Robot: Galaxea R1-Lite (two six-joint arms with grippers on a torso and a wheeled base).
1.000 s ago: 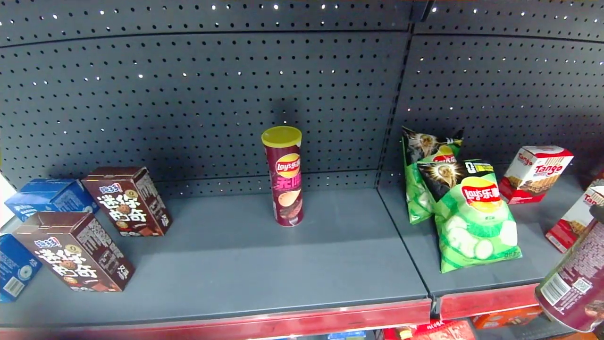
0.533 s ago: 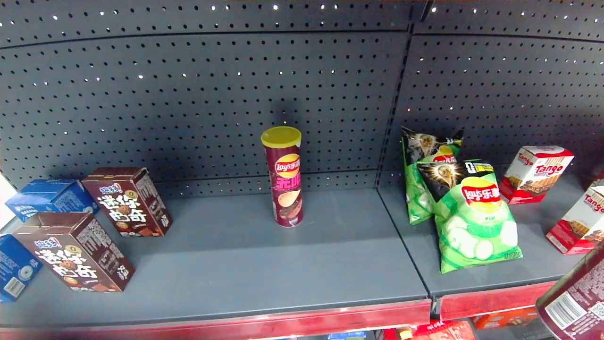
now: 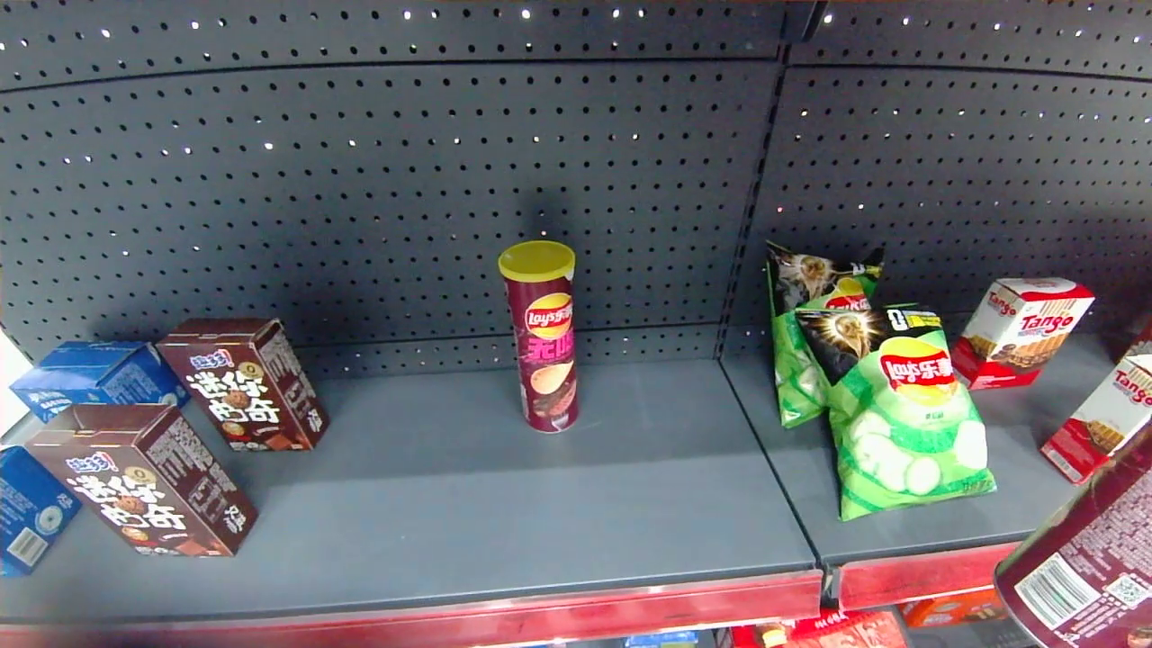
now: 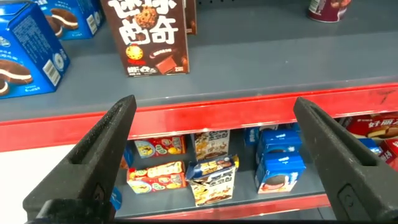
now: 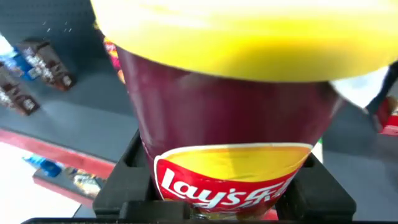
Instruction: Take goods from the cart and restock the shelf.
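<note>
Brand logos on the standing can (image 3: 540,335), green bags (image 3: 900,423) and red-and-white boxes (image 3: 1021,331); barcode on held can (image 3: 1089,576).

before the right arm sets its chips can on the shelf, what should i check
1. Grip: ok, right fingers flank the held chips can.
2. Held chips can upright: not ok, tilted.
3. Landing spot: ok, bare shelf beside the standing chips can.
4. Held chips can above shelf level: not ok, low by the red front edge.
5. Left fingers clear: ok, open, empty.
</note>
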